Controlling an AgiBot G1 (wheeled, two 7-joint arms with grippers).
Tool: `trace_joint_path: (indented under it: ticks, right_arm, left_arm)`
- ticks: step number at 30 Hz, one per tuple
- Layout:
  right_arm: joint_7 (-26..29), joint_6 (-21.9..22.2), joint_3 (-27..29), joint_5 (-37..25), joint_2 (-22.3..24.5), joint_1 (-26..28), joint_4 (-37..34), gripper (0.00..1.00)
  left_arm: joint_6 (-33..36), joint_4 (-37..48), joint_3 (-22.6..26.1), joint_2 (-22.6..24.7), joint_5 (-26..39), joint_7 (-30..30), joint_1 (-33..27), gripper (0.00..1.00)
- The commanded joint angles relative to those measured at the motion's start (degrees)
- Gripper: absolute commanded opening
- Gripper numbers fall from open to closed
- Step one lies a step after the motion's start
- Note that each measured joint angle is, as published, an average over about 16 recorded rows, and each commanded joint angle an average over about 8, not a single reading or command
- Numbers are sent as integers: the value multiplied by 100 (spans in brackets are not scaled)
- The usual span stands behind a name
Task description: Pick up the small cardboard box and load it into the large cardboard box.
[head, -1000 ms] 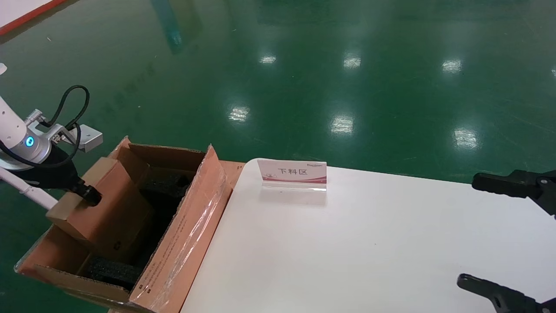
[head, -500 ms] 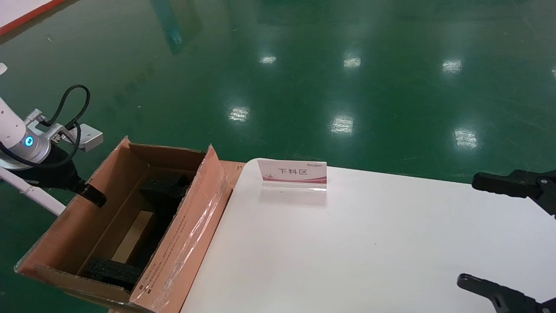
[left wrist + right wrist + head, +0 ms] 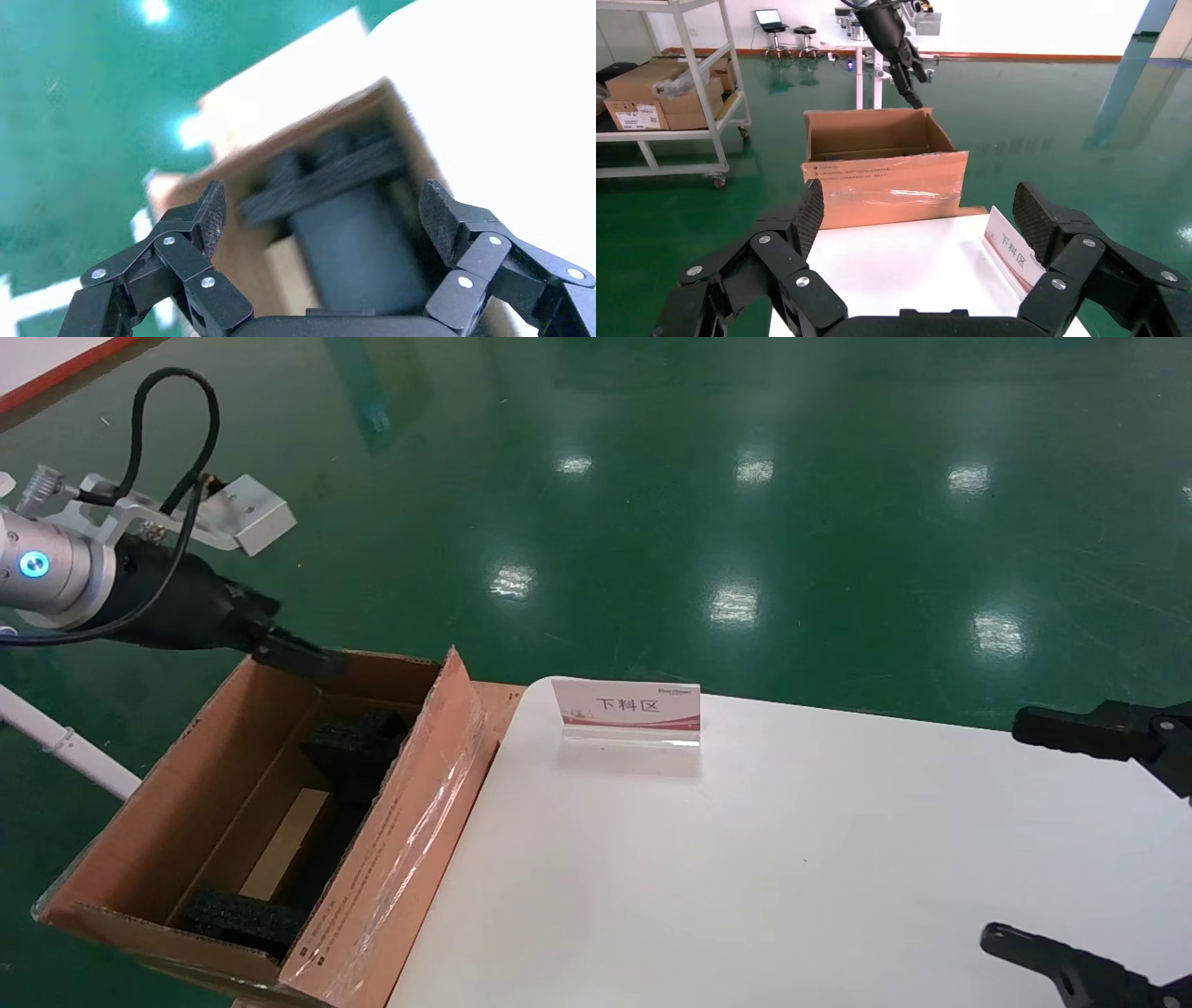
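Observation:
The large cardboard box [image 3: 391, 859] stands open left of the table, with black foam blocks [image 3: 349, 742] inside. The small cardboard box [image 3: 287, 840] lies low inside it, between the foam; only a tan strip of it shows. My left gripper [image 3: 296, 657] is open and empty, raised over the box's far rim. In the left wrist view it [image 3: 323, 207] looks down on the foam [image 3: 330, 175] and the tan strip [image 3: 284, 270]. My right gripper [image 3: 1034, 836] is open and empty, parked over the table's right side. It [image 3: 916, 210] faces the large box [image 3: 884, 175].
A white table [image 3: 792, 859] carries a small sign stand [image 3: 626, 708] near its far left corner. A white pole [image 3: 65, 747] runs left of the large box. A shelf cart with cartons [image 3: 659, 91] stands far off on the green floor.
A second ago my left gripper held the small box over the large box. It let go and the small box dropped inside. The gripper then rose and moved toward the far rim.

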Motion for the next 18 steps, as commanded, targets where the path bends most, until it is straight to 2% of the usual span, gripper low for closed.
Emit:
trace_joint_path:
  ticks: [1,8,14,18]
  right_arm:
    - [0,0,-1,0,0,0,0,100]
    - [-1,1,-2,2,1,0,-1,100]
    - [-2,2,-2,2,1,0,-2,100]
    - [-3,1,-3,3,1,0,-3,100]
  left_arm:
    - [-75,-292,-94,-148,-95,59,-133,100]
    - [-141,-362,-362,-320,-866,740,-131,100]
    - [-128,-389,-518,-337,-1024,993,-52,100]
    - [-14,-373,-907,-290,-1152,1187,268,100]
